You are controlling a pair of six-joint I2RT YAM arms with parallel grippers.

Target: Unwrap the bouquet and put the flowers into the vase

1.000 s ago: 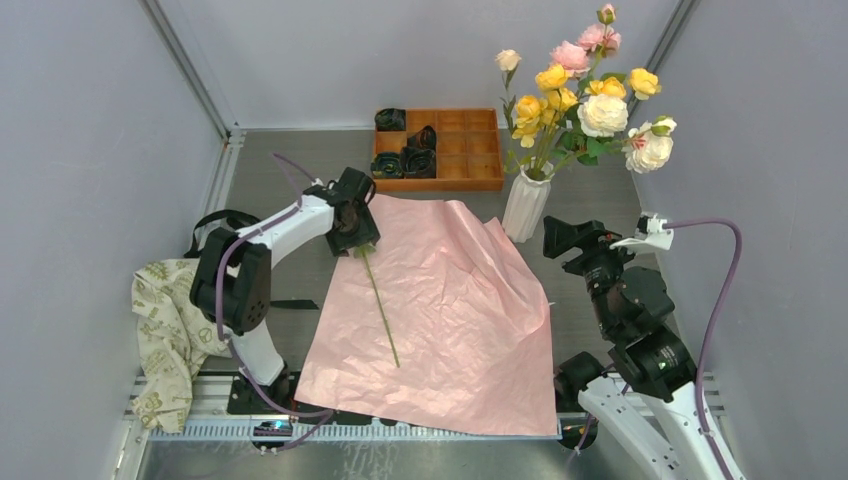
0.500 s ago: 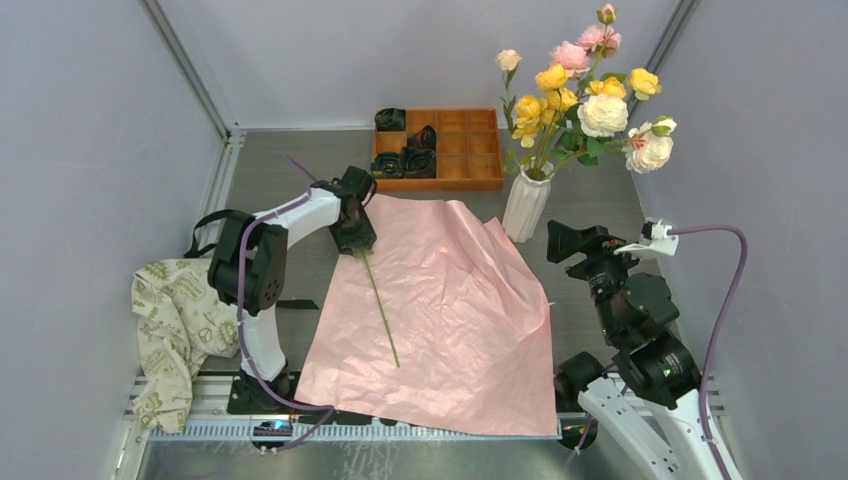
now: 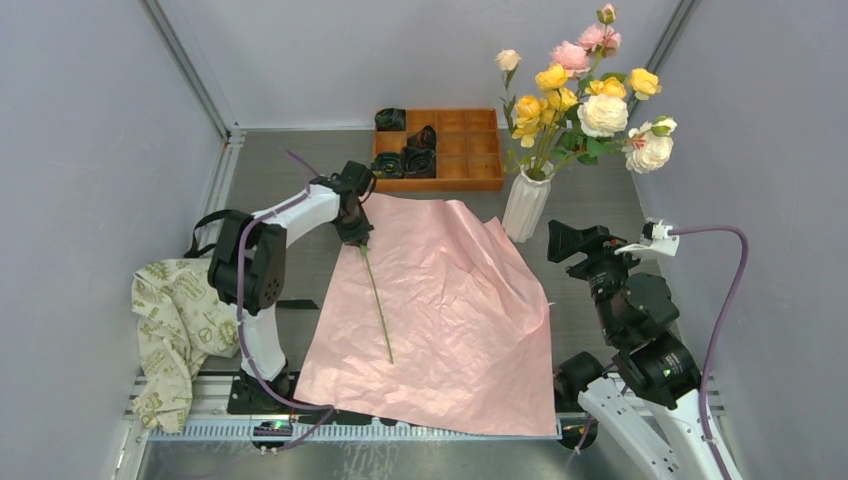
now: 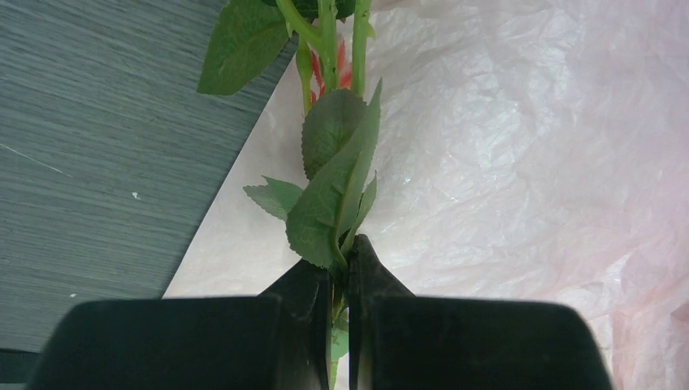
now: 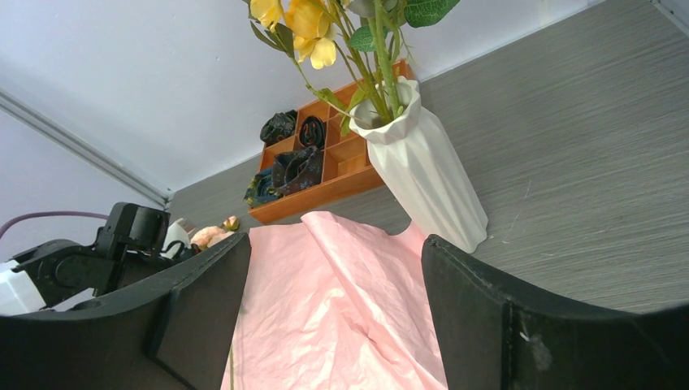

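One rose stem (image 3: pixel 376 300) lies clamped in left tool (image 4: pixel 348 258).

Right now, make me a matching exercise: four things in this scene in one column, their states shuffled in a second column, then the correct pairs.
Column one:
1. left gripper
2. right gripper
3. vase
4. orange tray

Column two:
A. holds dark rosettes
B. open, holding nothing
C. shut on the rose stem
D. filled with roses

Pairs: 1-C, 2-B, 3-D, 4-A.
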